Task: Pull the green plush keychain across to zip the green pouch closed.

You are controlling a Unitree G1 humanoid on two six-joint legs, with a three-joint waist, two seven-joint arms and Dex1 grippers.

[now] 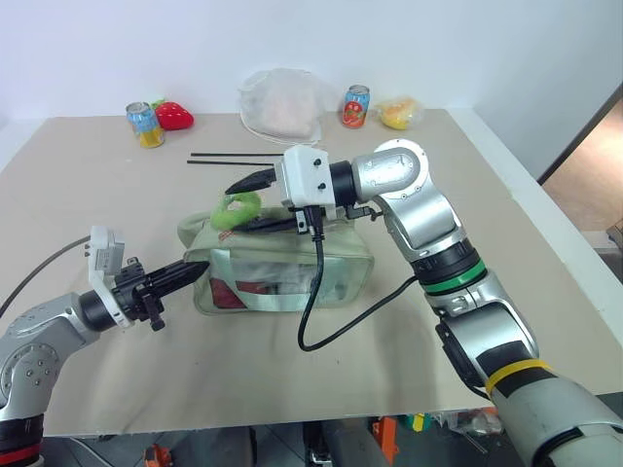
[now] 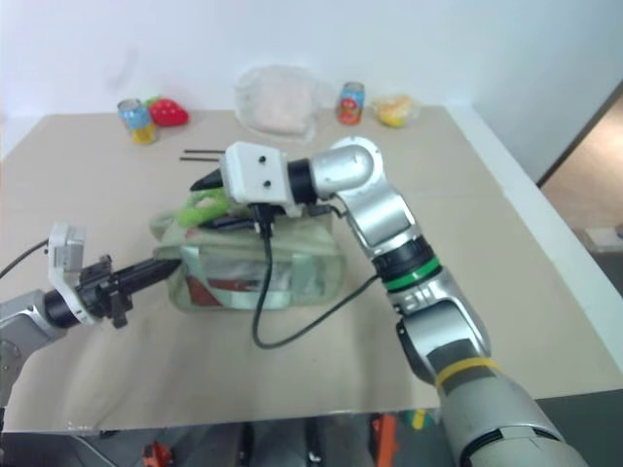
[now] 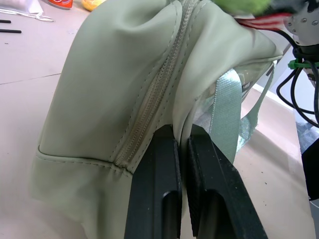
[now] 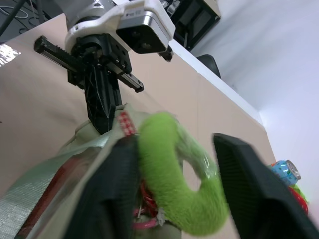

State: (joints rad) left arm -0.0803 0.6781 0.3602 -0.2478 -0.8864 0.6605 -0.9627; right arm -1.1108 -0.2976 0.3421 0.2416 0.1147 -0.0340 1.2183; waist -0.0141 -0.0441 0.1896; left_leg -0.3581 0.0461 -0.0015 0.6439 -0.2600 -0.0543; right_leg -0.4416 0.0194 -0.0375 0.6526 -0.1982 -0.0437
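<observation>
A wide bench [image 1: 321,379] with a matte beige top carries everything; it runs up to a plain white wall at twelve o'clock, and a strip of brown floor shows past its edge at three o'clock.

Near the middle of the bench lies the large pale sage-green fabric pouch [image 1: 282,268] with a clear plastic front window and woven green strap bands. Red items show through the window, but what they are cannot be told. The small lime-green fuzzy ring-shaped plush keychain [image 1: 237,208] sits on top of the pouch at its ten o'clock corner, partly covered by the right gripper [image 1: 251,181].

The left gripper [image 1: 190,272] comes in from eight o'clock; its black fingers [image 3: 164,189] are pressed together on the smooth fabric at the pouch's end, just beside the stitched zipper seam. The right gripper's fingers [image 4: 249,184] stand on either side of the plush ring with a gap left on one side, so they are partly apart; whether they grip the ring firmly cannot be told. A black cable [image 1: 316,302] droops from that wrist across the pouch's front.

Along the far edge, from ten to one o'clock: a printed tin can [image 1: 145,124], a red strawberry toy [image 1: 174,116], two thin black sticks [image 1: 234,157], a crumpled white mesh bag [image 1: 282,105], a second can [image 1: 355,107] and a yellow object in a clear wrapper [image 1: 400,113].
</observation>
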